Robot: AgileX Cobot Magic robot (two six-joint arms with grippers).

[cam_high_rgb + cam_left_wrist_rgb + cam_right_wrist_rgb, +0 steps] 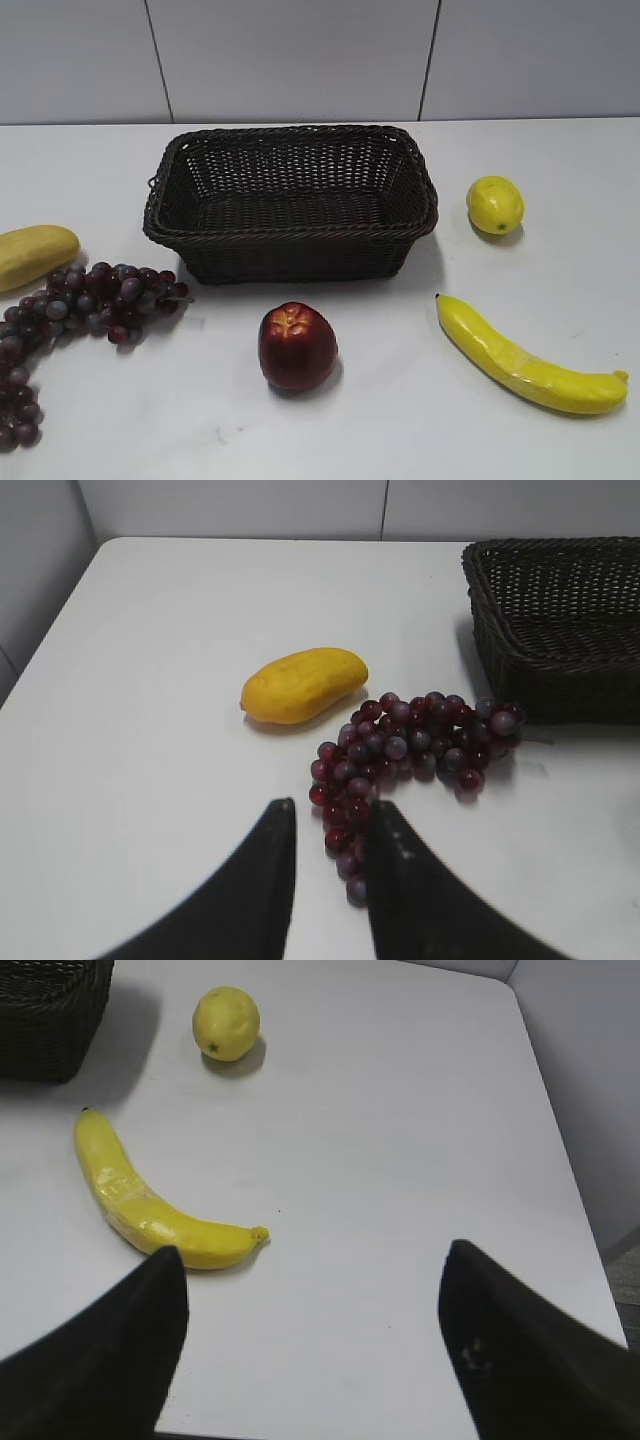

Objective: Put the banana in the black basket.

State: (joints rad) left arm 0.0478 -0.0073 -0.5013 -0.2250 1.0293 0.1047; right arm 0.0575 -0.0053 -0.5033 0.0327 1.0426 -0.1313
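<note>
The banana (520, 362) is long, curved and bright yellow. It lies on the white table at the front right, to the right of and nearer than the black basket (290, 238). The woven basket stands at the middle back and is empty. In the right wrist view the banana (140, 1210) lies left of and just beyond my right gripper (315, 1250), which is wide open and empty; the basket corner (50, 1020) is at the top left. My left gripper (330, 805) has its jaws a little apart and holds nothing. Neither gripper shows in the exterior view.
A red apple (297, 345) sits in front of the basket. A lemon (495, 204) sits right of the basket. A bunch of dark grapes (100, 300) and a stubby dull-yellow fruit (35, 255) lie at the left, just beyond the left gripper's tips. The table's right edge is close.
</note>
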